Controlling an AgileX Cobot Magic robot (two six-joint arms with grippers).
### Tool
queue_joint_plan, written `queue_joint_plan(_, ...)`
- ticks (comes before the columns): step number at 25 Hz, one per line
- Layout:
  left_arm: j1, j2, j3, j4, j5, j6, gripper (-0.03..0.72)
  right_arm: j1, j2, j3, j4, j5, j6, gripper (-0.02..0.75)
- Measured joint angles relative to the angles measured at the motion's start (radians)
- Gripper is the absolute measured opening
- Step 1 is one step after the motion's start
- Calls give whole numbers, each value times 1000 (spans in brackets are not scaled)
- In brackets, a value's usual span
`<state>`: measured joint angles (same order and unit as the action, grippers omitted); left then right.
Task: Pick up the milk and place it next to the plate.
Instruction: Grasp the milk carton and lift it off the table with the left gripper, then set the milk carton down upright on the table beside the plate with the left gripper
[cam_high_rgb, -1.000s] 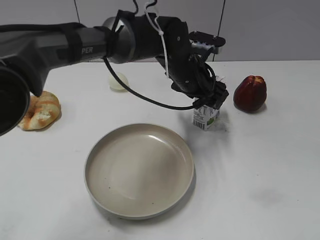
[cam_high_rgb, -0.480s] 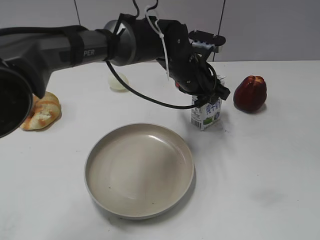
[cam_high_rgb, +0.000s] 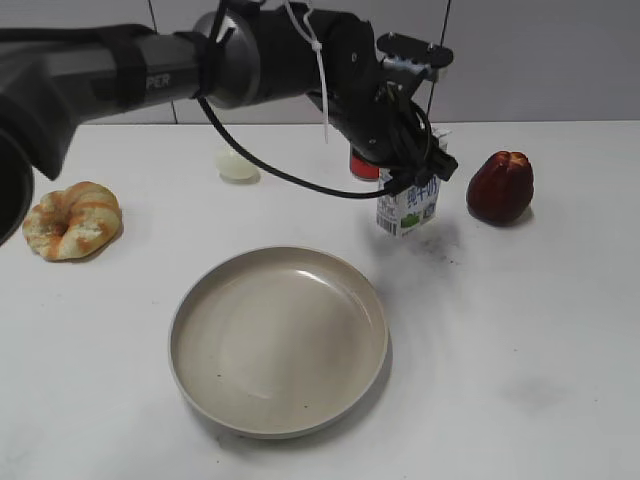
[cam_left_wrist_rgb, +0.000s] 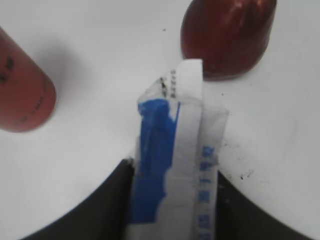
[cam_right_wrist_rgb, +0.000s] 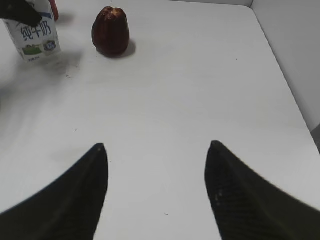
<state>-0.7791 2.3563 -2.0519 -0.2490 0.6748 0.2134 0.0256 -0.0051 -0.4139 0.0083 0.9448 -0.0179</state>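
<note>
The left gripper (cam_high_rgb: 412, 172) has the milk (cam_high_rgb: 408, 207) clamped around its upper body, and the carton hangs clear of the white table (cam_high_rgb: 520, 330), tilted a little, its shadow lying below and to the right of it. From the left wrist view the black fingers (cam_left_wrist_rgb: 107, 200) squeeze the carton's body from either side, blue panel on one face, white on the other. It is a grip high on the carton's body, so the carry wants to be slow and level; a swing here could twist the carton in the grip. The red soda can (cam_high_rgb: 364, 164) stands just behind the arm and the dark red fruit (cam_high_rgb: 500, 186) sits off to the right, near the carton but apart from it, so the path should run forward and left, away from both. The plate (cam_high_rgb: 278, 340) lies in front, empty, and the bare table just right of its rim looks like the natural spot. Best to lower the carton until its base sits flat before letting go, close to the rim but not on it. The right gripper (cam_right_wrist_rgb: 155, 190) hangs spread wide over empty table, holding nothing. A bagel-like bread roll (cam_high_rgb: 72, 220) and a small pale object (cam_high_rgb: 236, 165) lie far left, out of the way.
</note>
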Motion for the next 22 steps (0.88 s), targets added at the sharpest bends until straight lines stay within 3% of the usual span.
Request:
queue_joint_plan(7, 13, -146, 0, 71, 99, 0, 295, 0, 0, 0, 0, 0, 0, 466)
queue_joint_plan(11, 57, -253, 0, 132, 225, 0, 295, 0, 0, 0, 0, 0, 0, 466)
queue_joint_plan(17, 201, -459, 30, 151, 344, -3, 295, 0, 0, 0, 0, 0, 0, 466)
queue_joint_plan(22, 360, -674, 229, 166, 374, -17, 295, 0, 0, 0, 0, 0, 0, 466)
